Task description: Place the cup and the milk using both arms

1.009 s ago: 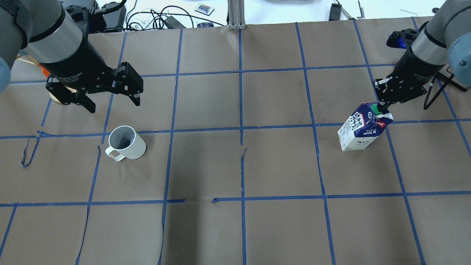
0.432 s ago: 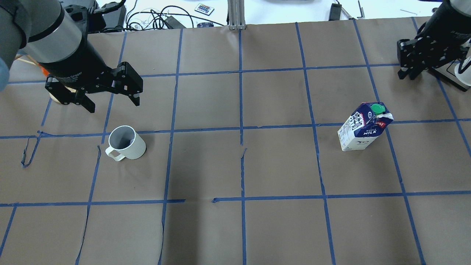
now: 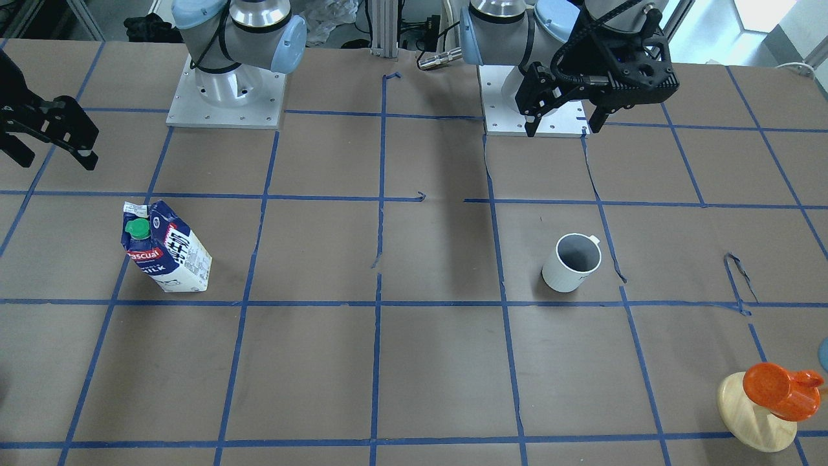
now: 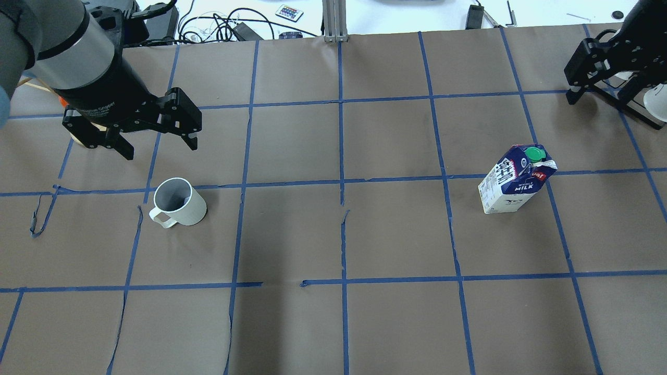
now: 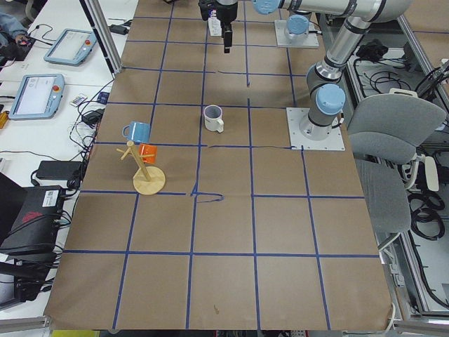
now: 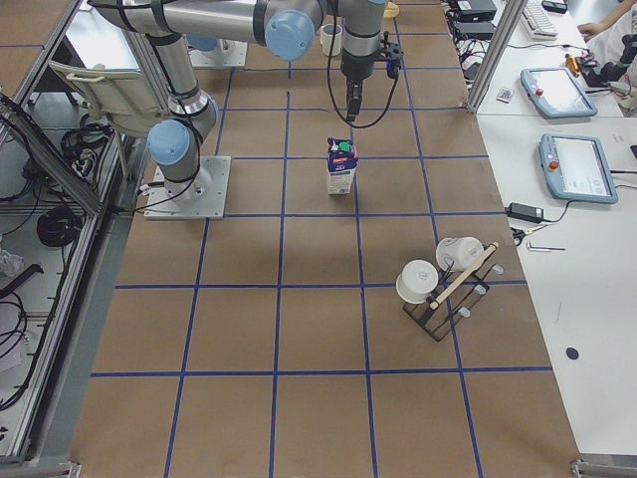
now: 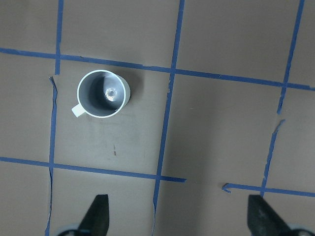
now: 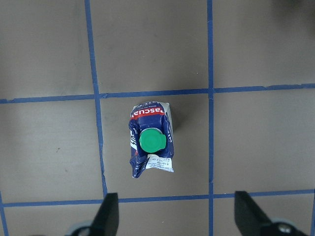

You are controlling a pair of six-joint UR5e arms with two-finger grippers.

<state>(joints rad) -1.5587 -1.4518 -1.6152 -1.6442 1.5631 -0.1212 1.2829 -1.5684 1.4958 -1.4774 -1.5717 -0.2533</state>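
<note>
The cup (image 4: 180, 202) stands upright on the brown paper at the left, handle toward the near-left; it also shows in the front view (image 3: 572, 262) and the left wrist view (image 7: 103, 94). My left gripper (image 4: 160, 148) is open and empty, high above and just behind the cup (image 3: 561, 126). The milk (image 4: 516, 179) stands upright at the right, green cap up (image 3: 165, 249) (image 8: 150, 140). My right gripper (image 4: 602, 88) is open and empty, high up and off to the far right of the milk (image 3: 55, 158).
A wooden mug tree with an orange cup (image 3: 773, 395) stands near the table's left end. A black rack with white cups (image 6: 443, 279) stands at the right end. Cables (image 4: 219, 26) lie beyond the far edge. The blue tape has a gap at mid-table.
My right gripper has left the top of the milk, opened, and drawn up and away to the far right. The milk stays upright. The left gripper has barely moved.
</note>
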